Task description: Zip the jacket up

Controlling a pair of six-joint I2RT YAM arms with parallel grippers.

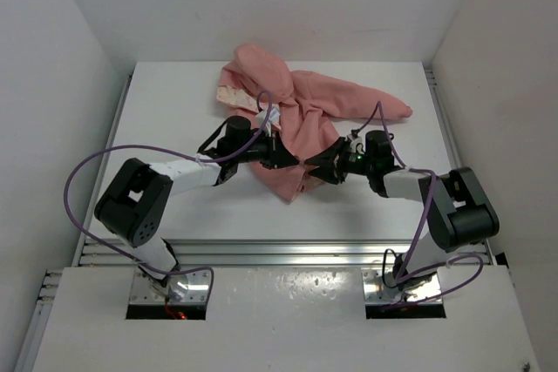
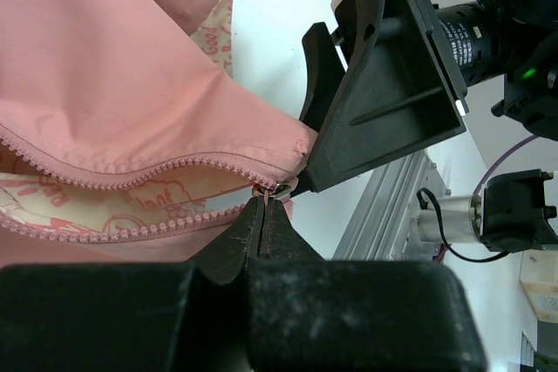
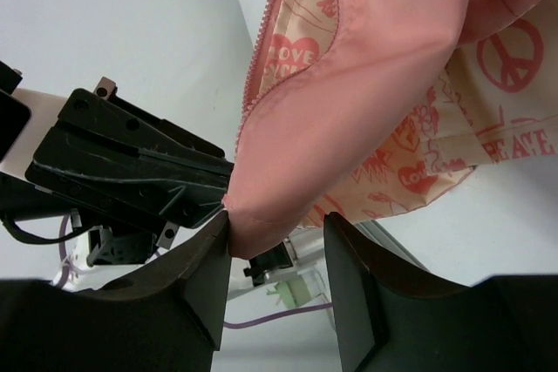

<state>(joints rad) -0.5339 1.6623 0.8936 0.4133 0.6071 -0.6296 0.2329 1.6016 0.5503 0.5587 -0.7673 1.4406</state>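
White table point(image 1: 174, 111) | jacket point(image 1: 301, 124) (front open) | left end effector point(image 2: 264, 205) pinching zipper point(image 2: 131, 182)

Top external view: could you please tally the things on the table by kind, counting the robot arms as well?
Jacket: 1
Robot arms: 2, the left arm and the right arm
Total: 3

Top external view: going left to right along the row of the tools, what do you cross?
left arm's elbow → left tool → right tool → right arm's elbow. The jacket overlaps both tools, so it is left unplaced.
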